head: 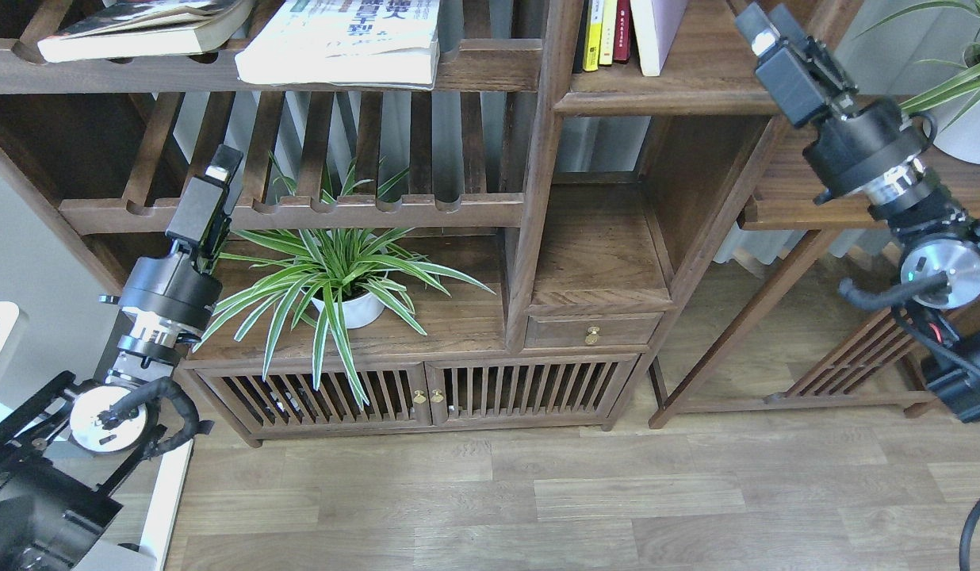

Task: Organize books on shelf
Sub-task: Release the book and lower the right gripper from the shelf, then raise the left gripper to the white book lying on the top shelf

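The left claw (214, 184) and right claw (763, 36) hang in front of the bookcase, holding nothing; their finger gaps cannot be told. 2 books (339, 40) lie flat on the slatted rack (490, 67); a pale book (656, 32) stands on the shelf (696, 87).

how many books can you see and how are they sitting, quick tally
Lying flat on the slatted rack: 2, the picture-cover book and the white book with blue characters
Standing upright on the solid shelf: 4, yellow, pale yellow, red, lavender-white
Total: 6
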Robot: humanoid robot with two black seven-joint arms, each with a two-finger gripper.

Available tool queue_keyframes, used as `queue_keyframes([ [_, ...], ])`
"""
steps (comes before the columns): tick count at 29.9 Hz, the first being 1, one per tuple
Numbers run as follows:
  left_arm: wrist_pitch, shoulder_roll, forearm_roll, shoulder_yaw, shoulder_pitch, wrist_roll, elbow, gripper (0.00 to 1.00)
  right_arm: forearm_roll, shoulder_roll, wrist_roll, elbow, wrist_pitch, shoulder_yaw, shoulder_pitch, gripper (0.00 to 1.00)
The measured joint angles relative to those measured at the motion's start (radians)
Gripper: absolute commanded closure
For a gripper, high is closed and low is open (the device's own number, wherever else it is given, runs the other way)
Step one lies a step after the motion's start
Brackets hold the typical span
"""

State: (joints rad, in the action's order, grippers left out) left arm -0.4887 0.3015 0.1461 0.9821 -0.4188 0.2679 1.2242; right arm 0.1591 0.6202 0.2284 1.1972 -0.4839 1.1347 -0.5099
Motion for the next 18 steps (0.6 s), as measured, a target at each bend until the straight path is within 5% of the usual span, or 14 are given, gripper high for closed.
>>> queue_keyframes([
  [18,0.000,-0.169,0.081,-0.019,-0.137,-0.002,0.077,0.12,-0.062,-0.043,-0.002,0.088,-0.005,0.016,0.155,0.18],
])
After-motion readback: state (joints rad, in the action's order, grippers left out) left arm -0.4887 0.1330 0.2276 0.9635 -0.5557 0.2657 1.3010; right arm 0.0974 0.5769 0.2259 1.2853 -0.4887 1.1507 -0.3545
